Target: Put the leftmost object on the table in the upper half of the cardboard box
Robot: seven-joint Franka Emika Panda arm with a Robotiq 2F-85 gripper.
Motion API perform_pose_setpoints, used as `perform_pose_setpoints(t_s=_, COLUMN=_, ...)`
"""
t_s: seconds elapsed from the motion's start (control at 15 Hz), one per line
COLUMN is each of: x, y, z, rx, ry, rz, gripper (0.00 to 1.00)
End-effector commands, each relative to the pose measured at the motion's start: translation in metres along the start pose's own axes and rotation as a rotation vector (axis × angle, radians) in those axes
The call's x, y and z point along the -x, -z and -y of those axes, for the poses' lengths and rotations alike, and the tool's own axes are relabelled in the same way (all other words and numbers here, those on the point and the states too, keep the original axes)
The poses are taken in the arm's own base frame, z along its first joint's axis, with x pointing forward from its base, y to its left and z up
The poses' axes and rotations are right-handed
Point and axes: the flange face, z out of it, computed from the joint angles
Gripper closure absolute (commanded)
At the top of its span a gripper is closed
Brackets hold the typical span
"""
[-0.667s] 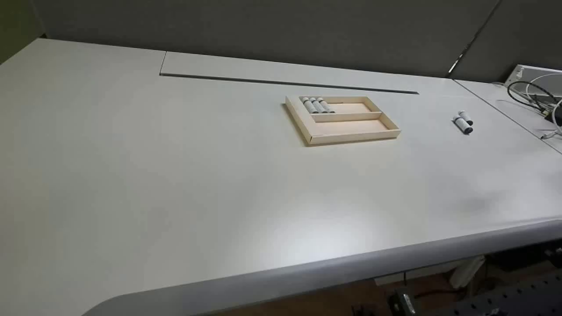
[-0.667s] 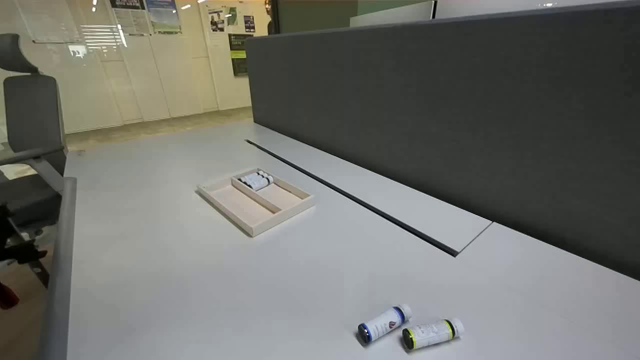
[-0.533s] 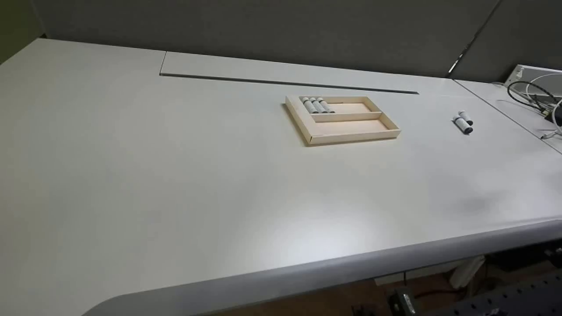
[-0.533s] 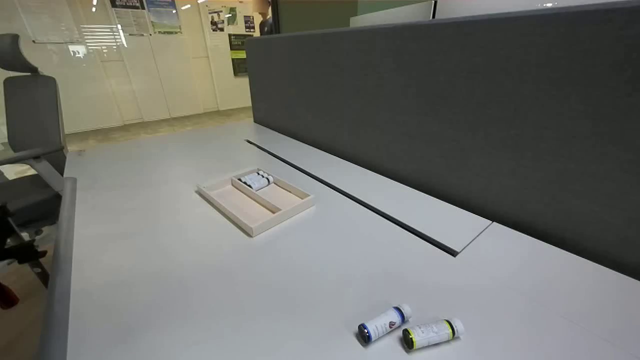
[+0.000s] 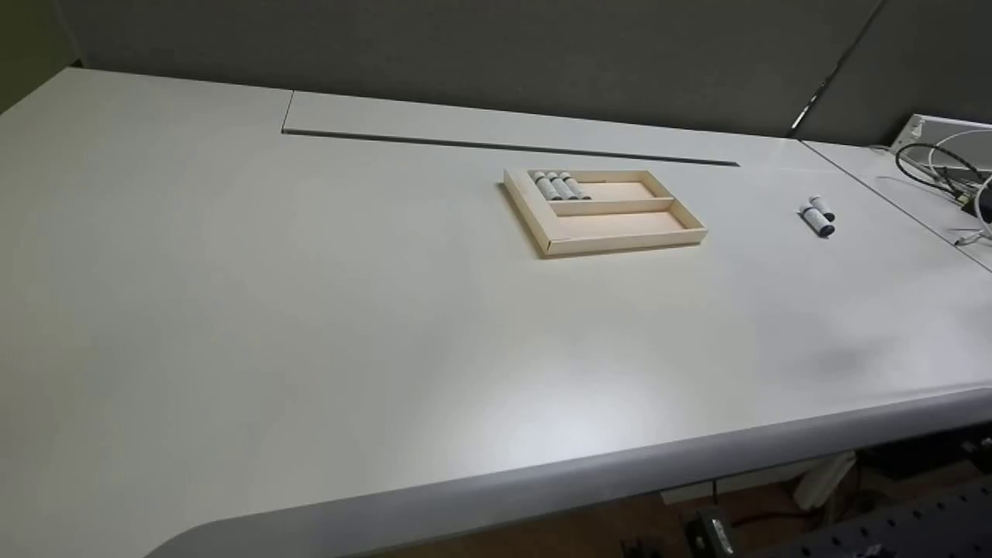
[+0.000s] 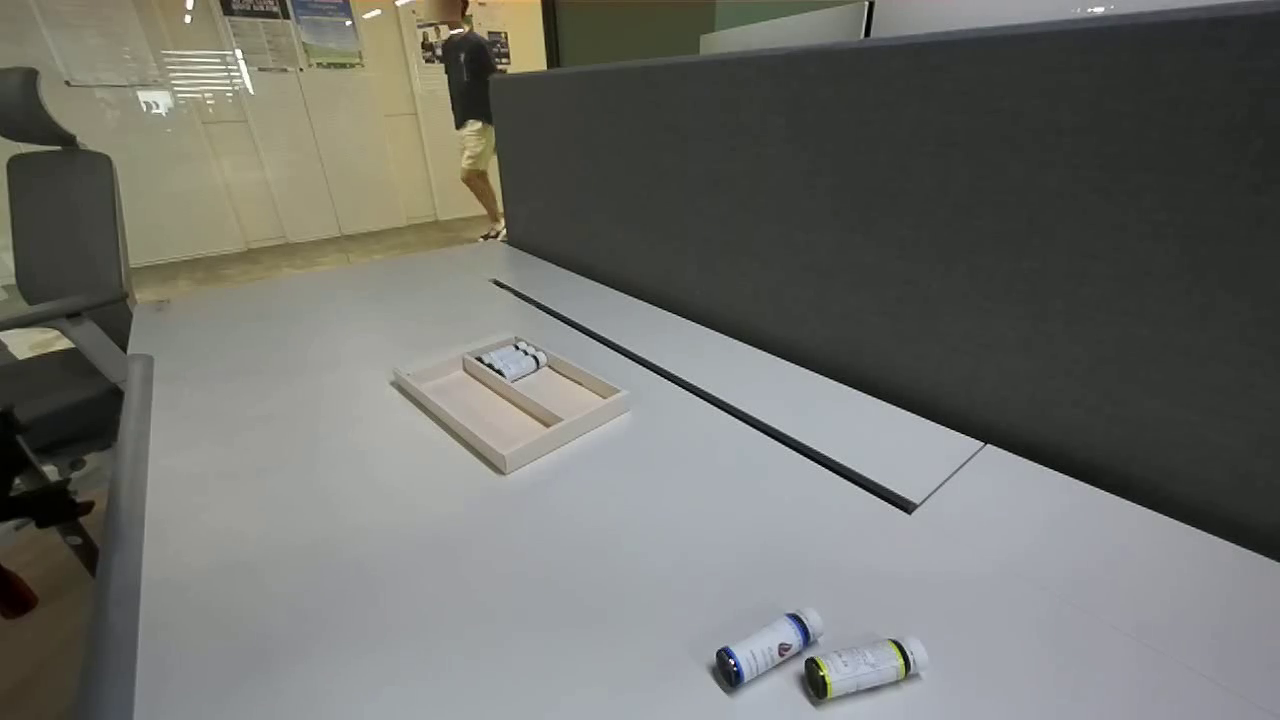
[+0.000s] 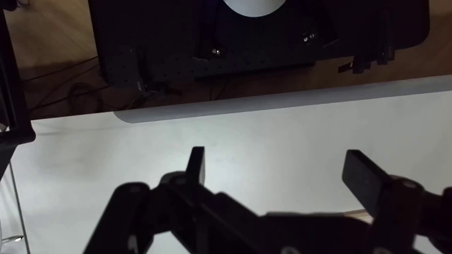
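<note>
The cardboard box is a shallow tan tray with a divider, seen in both exterior views (image 5: 629, 245) (image 6: 568, 435). Several white bottles (image 5: 559, 187) (image 6: 513, 361) lie side by side at one end of the compartment nearer the partition. Outside the box, a blue-banded bottle (image 6: 770, 649) and a yellow-banded bottle (image 6: 863, 668) lie on the table; the blue one is further left there. Both also show, small, in an exterior view. My gripper (image 7: 274, 160) is open and empty above the table in the wrist view. A sliver of the box (image 7: 360, 213) shows behind its right finger.
A dark partition (image 5: 465, 62) stands along the table's back, with a slot strip (image 5: 511, 145) before it. Cables (image 5: 949, 174) lie at the far right. The table's rounded front edge (image 7: 247, 105) and the dark robot base (image 7: 247, 42) show in the wrist view.
A person has walked into view in the far background of an exterior view. The box and the bottles have not moved.
</note>
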Motion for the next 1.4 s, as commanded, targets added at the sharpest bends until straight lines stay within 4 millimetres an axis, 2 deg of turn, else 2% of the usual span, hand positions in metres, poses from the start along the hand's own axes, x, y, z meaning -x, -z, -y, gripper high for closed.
perform_pose_setpoints(t_s=0.0, x=-0.024, y=-0.001, z=-0.037, rx=0.030, ry=0.012, rz=-0.101, gripper=0.00)
perform_pose_setpoints(t_s=0.13, x=-0.046, y=0.003, z=-0.079, rx=0.053, ry=0.001, rz=-0.177, gripper=0.00)
perform_pose_setpoints(t_s=0.33, x=-0.085, y=-0.003, z=-0.151, rx=0.060, ry=-0.048, rz=-0.209, gripper=0.00)
perform_pose_setpoints(t_s=0.47, x=-0.109, y=-0.005, z=-0.192, rx=0.023, ry=-0.118, rz=-0.159, gripper=0.00)
perform_pose_setpoints(t_s=0.53, x=-0.115, y=-0.004, z=-0.202, rx=0.001, ry=-0.155, rz=-0.098, gripper=0.00)
perform_pose_setpoints(t_s=0.6, x=-0.086, y=-0.014, z=-0.181, rx=0.015, ry=-0.105, rz=-0.178, gripper=0.00)
perform_pose_setpoints(t_s=0.73, x=-0.104, y=-0.014, z=-0.201, rx=0.006, ry=-0.143, rz=-0.125, gripper=0.00)
perform_pose_setpoints(t_s=0.87, x=-0.116, y=-0.015, z=-0.203, rx=0.009, ry=-0.143, rz=-0.105, gripper=0.00)
perform_pose_setpoints(t_s=1.07, x=-0.117, y=-0.013, z=-0.202, rx=0.010, ry=-0.141, rz=-0.099, gripper=0.00)
perform_pose_setpoints(t_s=1.2, x=-0.147, y=-0.037, z=-0.211, rx=0.015, ry=-0.113, rz=-0.087, gripper=0.00)
perform_pose_setpoints(t_s=1.33, x=-0.188, y=-0.063, z=-0.226, rx=0.052, ry=-0.056, rz=-0.146, gripper=0.00)
